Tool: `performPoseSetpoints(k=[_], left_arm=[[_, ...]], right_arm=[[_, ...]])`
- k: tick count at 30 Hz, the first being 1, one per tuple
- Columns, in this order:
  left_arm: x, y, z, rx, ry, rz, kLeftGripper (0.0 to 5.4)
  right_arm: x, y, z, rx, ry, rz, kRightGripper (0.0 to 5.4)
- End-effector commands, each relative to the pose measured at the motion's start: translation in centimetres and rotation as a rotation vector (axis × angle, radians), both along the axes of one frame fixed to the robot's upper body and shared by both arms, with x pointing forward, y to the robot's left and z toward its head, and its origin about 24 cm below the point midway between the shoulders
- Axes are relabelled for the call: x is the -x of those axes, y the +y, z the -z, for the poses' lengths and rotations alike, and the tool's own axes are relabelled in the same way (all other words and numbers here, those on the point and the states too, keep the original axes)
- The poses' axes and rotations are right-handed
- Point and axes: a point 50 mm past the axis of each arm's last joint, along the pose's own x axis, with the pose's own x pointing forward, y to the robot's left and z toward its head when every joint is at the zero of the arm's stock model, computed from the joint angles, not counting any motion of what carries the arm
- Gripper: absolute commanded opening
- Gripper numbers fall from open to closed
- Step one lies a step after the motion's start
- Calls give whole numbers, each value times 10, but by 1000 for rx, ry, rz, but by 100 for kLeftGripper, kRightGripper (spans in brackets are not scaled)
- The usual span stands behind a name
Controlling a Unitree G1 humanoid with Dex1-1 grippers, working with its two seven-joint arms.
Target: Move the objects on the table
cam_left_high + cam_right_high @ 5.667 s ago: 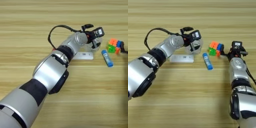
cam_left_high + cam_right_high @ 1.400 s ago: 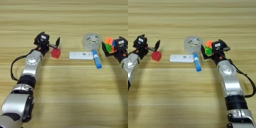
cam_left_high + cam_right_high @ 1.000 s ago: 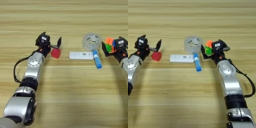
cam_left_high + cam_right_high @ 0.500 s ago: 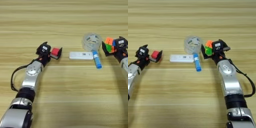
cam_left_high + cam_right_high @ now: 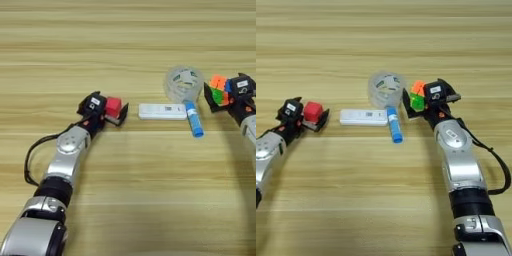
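On the table [image 5: 125,200] my left gripper [image 5: 114,109] is open around the small red cube [image 5: 113,105], left of the middle. A flat white bar [image 5: 161,111] lies just to the right of it. The blue-and-white stick [image 5: 193,120] lies slanted at the bar's right end, its top touching the clear tape roll [image 5: 183,84]. Further right, my right gripper [image 5: 425,99] is open around the multicoloured puzzle cube [image 5: 416,96], with a black finger on each side of it.
The left forearm [image 5: 67,155] reaches in from the bottom left with a black cable looping beside it. The right forearm [image 5: 461,165] comes up from the bottom right, also with a cable. Bare wood lies along the back and front.
My left gripper has come across and down from the tape roll to the red cube and put its spread fingers around it. The cube has barely moved. The right arm has moved too; the white bar and the tape roll stay put.
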Motion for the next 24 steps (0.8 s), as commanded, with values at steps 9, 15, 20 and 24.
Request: performPoseSetpoints(k=[9, 15, 20, 24], left_arm=[[0, -3, 6, -18, 39, 17, 539], [0, -3, 6, -16, 34, 17, 539], [-1, -2, 5, -6, 34, 10, 539], [-2, -2, 5, 1, 35, 4, 503]], right_arm=[[-4, 1, -5, -11, -21, 1, 540], [-4, 2, -6, -11, -21, 0, 540], [-4, 2, -5, -11, -22, -1, 540], [-5, 2, -5, -11, -21, 0, 540]])
